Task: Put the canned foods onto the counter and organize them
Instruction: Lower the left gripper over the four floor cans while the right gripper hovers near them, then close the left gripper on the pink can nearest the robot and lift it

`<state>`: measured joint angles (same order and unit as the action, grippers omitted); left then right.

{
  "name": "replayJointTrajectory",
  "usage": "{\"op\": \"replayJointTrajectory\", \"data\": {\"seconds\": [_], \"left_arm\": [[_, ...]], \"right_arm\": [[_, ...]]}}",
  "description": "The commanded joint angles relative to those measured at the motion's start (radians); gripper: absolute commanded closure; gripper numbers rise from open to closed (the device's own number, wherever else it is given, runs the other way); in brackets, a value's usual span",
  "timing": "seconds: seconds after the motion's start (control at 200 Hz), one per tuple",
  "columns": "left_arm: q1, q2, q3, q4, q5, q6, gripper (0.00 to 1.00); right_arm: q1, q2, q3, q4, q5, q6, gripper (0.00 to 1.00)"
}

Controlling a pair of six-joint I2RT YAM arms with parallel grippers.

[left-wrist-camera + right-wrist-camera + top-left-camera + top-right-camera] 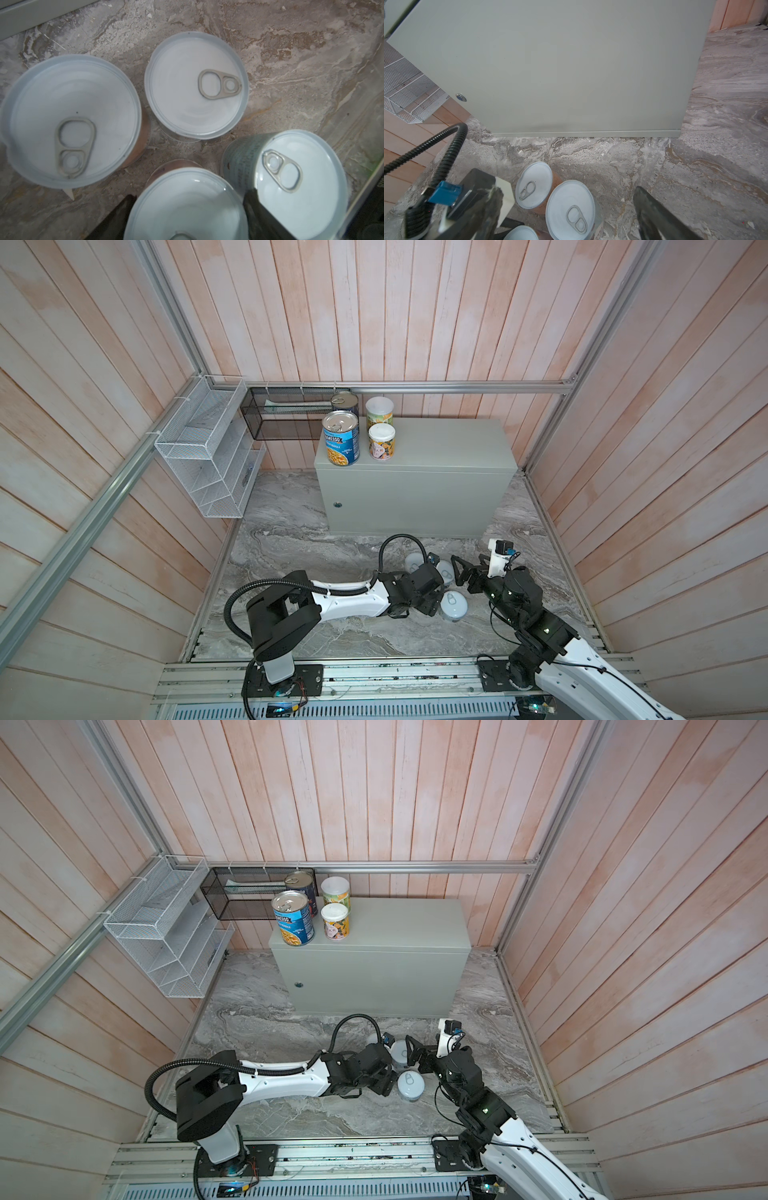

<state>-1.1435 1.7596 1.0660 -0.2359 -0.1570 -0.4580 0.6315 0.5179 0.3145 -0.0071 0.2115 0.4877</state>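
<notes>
Left arm (353, 597) is stretched low across the marble surface (311, 556), left gripper (187, 209) fingers (264, 216) set either side of a short can (182, 195), contact not discernible; right gripper (456, 571) is held wide open beside three more short cans (196, 85); Progresso can (340, 439) and three other cans (381, 442) are stood at the desk's (449, 443) left end.

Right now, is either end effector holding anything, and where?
Left end effector straddles one short can at its sides; grip cannot be told. Right end effector open, holding nothing.
</notes>
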Motion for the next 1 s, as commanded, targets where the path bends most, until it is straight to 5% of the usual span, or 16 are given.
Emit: {"op": "replayJointTrajectory", "data": {"seconds": [0.0,0.425,0.99], "left_arm": [[-0.006,0.018,0.014,-0.036,-0.027,0.001,0.25],[-0.009,0.057,0.050,-0.097,-0.095,-0.018,0.30],[-0.012,0.047,0.050,-0.158,-0.129,-0.041,0.18]], "right_arm": [[-0.003,-0.007,0.003,0.006,0.006,-0.001,0.02],[-0.009,-0.007,0.017,-0.013,0.018,0.034,0.02],[-0.040,0.053,0.024,0.039,-0.055,0.107,0.02]]}}
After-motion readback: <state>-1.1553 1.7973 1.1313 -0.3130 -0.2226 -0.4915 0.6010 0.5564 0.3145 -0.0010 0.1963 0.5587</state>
